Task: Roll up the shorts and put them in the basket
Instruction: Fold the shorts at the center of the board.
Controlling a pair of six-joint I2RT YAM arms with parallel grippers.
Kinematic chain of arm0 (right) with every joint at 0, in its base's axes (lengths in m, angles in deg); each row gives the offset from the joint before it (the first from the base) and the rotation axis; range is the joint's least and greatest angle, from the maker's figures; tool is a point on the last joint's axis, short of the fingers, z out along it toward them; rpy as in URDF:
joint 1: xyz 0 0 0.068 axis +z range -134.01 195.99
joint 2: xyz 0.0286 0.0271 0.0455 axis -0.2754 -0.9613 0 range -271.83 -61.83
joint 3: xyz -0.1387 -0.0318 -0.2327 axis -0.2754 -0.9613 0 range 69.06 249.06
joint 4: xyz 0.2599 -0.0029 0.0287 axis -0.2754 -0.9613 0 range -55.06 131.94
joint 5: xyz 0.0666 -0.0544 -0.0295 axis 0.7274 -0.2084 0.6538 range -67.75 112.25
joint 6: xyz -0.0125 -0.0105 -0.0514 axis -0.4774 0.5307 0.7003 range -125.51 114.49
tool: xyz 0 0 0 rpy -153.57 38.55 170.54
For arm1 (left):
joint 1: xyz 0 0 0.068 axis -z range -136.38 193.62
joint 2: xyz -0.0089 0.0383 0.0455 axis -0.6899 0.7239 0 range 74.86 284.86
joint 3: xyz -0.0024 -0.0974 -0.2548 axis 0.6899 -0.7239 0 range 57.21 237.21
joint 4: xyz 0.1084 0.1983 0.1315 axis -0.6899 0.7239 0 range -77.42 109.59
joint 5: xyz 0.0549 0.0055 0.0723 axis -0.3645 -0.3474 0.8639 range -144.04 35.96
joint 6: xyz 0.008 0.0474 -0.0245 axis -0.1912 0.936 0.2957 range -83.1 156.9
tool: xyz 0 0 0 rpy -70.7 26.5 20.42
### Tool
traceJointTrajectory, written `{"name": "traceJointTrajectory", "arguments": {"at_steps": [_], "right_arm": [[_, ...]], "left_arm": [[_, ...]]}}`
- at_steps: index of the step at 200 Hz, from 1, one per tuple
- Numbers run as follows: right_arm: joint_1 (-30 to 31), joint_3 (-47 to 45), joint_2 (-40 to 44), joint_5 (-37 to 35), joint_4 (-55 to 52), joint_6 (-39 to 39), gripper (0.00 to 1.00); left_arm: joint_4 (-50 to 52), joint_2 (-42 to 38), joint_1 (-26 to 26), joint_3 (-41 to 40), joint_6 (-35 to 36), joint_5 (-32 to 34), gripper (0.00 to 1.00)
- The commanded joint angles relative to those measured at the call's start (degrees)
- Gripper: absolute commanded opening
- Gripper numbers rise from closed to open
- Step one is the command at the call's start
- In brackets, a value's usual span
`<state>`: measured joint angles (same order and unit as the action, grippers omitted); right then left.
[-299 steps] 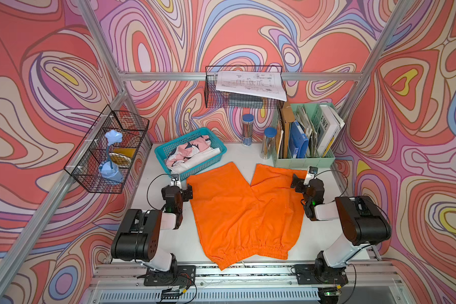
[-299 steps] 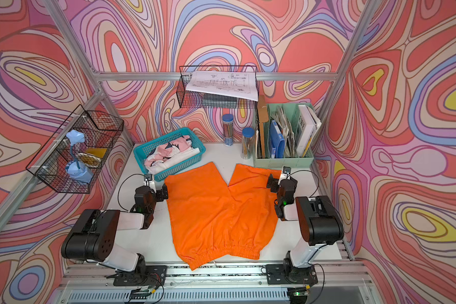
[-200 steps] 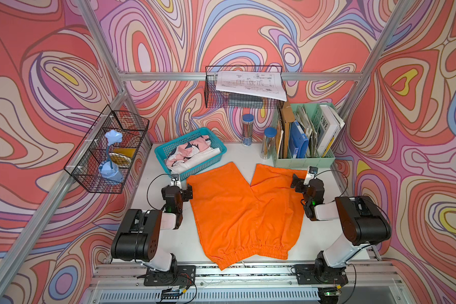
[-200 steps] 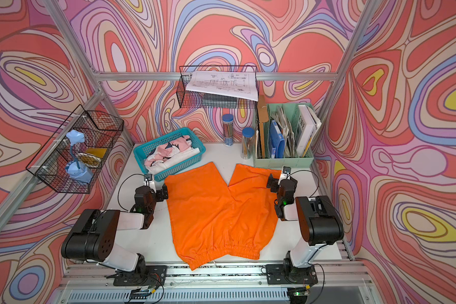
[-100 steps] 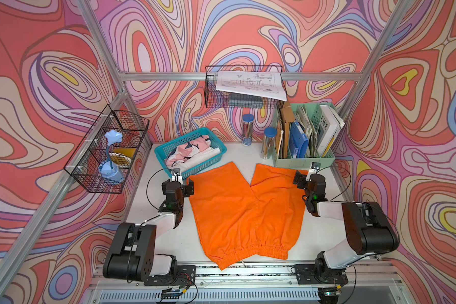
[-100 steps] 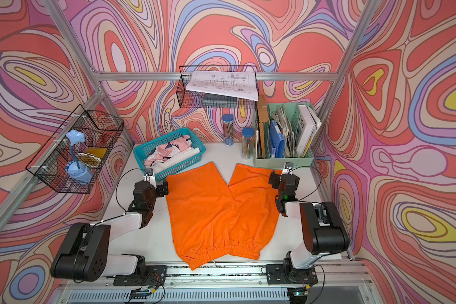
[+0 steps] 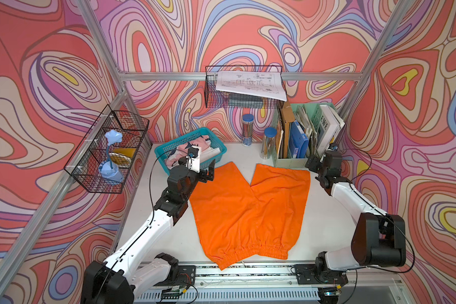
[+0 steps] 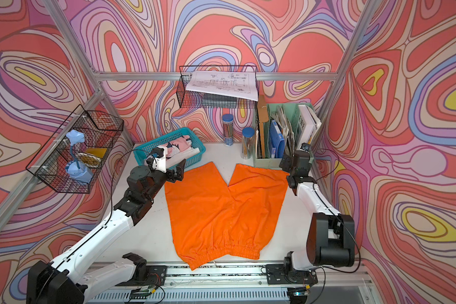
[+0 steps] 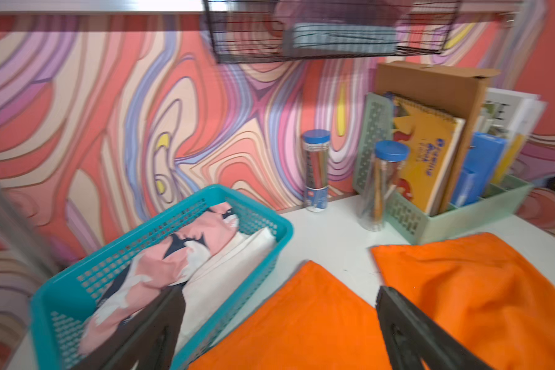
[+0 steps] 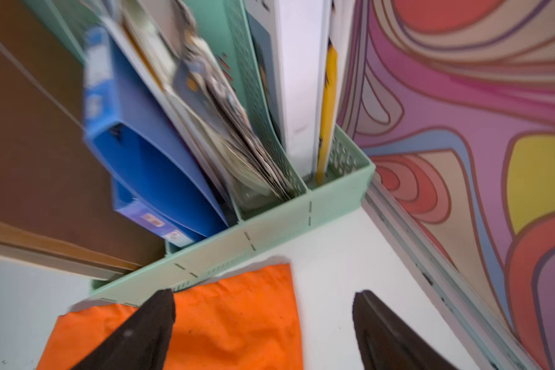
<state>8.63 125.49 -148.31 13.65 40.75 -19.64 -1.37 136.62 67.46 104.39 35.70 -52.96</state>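
Note:
The orange shorts (image 7: 248, 210) (image 8: 221, 210) lie flat on the white table in both top views, with the elastic waistband (image 7: 248, 254) at the near edge and both legs pointing to the back. My left gripper (image 7: 208, 171) (image 8: 178, 169) hovers open over the far corner of the left leg; in the left wrist view its gripper (image 9: 277, 293) spans orange cloth (image 9: 302, 326). My right gripper (image 7: 312, 165) (image 8: 284, 162) is open at the far right corner of the right leg. In the right wrist view that gripper (image 10: 263, 294) straddles the cloth's edge (image 10: 231, 320). Neither holds anything.
A teal basket (image 7: 217, 155) holding patterned and white cloths sits right beside the left gripper. A mint file organizer (image 7: 290, 161) stands just behind the right leg and close to the right gripper. Two clear tubes with blue lids (image 7: 247, 129) (image 7: 269, 142) stand at the back. Wire baskets hang on the walls.
Both arms have mainly risen, lifting the grippers higher from near the far leg corners. The shorts have not moved.

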Motion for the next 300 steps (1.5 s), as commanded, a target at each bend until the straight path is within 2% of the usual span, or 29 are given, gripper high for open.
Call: {"name": "traceJointTrajectory", "arguments": {"at_steps": [1, 16, 69, 118, 138, 169, 186, 248, 300], "right_arm": [[-2.89, 2.41, -5.01, 8.54, -10.30, -4.74, 0.86], [-4.13, 3.51, -7.44, 11.66, -10.89, -5.85, 0.85], [-4.69, 8.59, -13.57, 13.51, -15.97, -5.06, 0.81], [-4.86, 10.44, -17.50, 14.42, -18.17, -5.03, 0.81], [-5.03, 10.81, -18.28, 14.71, -18.40, -5.12, 0.81], [-5.47, 11.08, -19.16, 16.42, -18.42, -5.03, 0.79], [-5.48, 10.90, -19.31, 17.65, -17.89, -5.11, 0.79], [-5.73, 12.32, -22.06, 20.44, -18.19, -4.94, 0.76], [-5.87, 14.78, -25.66, 22.53, -19.25, -4.77, 0.73]], "left_arm": [[9.58, 1.79, 5.61, 5.24, -0.40, -4.80, 0.99], [13.35, 3.48, 9.79, 8.71, 0.63, -3.28, 0.99], [23.15, 13.74, 25.95, 16.78, 4.91, 2.35, 0.99], [32.76, 28.17, 35.51, 24.59, 7.63, 0.90, 0.98], [35.45, 31.88, 37.63, 27.37, 7.06, -0.78, 0.99], [32.64, 34.26, 39.71, 28.06, 3.51, -6.59, 0.99], [33.53, 36.88, 41.42, 30.08, 2.71, -5.79, 0.98], [34.83, 45.17, 44.86, 34.33, -1.32, -9.93, 0.99], [34.77, 50.57, 46.76, 37.83, -1.89, -8.15, 0.98]]}}
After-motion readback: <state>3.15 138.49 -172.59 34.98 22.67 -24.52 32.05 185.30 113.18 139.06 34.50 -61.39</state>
